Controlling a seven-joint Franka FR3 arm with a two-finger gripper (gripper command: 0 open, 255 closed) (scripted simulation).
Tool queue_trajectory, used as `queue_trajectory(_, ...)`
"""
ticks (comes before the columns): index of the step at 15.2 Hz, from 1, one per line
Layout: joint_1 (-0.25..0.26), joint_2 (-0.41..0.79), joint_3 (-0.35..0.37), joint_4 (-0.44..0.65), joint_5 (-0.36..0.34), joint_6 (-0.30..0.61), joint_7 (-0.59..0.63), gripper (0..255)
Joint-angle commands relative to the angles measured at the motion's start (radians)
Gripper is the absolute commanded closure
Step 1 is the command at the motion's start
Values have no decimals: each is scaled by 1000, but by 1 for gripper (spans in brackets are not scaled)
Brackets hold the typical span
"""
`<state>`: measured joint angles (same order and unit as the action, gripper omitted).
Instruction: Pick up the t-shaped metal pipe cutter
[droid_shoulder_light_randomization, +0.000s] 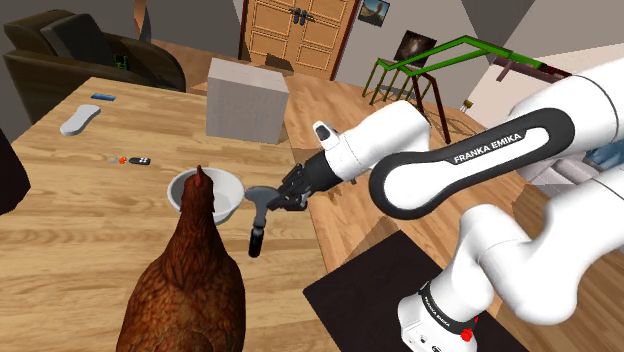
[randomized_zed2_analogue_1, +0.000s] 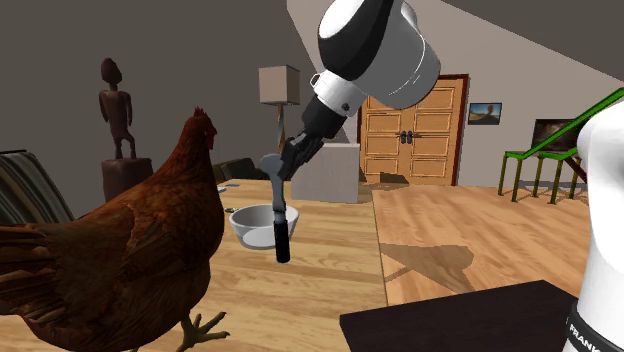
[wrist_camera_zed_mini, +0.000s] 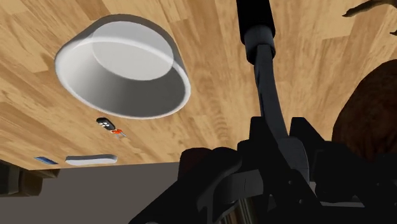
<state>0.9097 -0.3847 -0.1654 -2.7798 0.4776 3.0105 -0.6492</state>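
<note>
The fingers (droid_shoulder_light_randomization: 292, 190) are clamped on the T-shaped head of the pipe cutter (droid_shoulder_light_randomization: 257, 218). It seems to hang clear of the wooden counter (droid_shoulder_light_randomization: 90, 230) at the shoulder view's centre, just beside the smooth, round white bowl (droid_shoulder_light_randomization: 225, 195). Best to raise it straight and slowly, so the long dark stem with its black grip swings little and misses the brown hen (droid_shoulder_light_randomization: 190, 280).
</note>
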Motion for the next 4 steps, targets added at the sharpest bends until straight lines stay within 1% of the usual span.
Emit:
queue_trajectory(1,-46,-27,38,9,-34,-40,34,255)
queue_trajectory(2,-62,-38,50,14,-46,-58,46,255)
queue_trajectory(4,-64,-40,52,14,-48,-61,48,255)
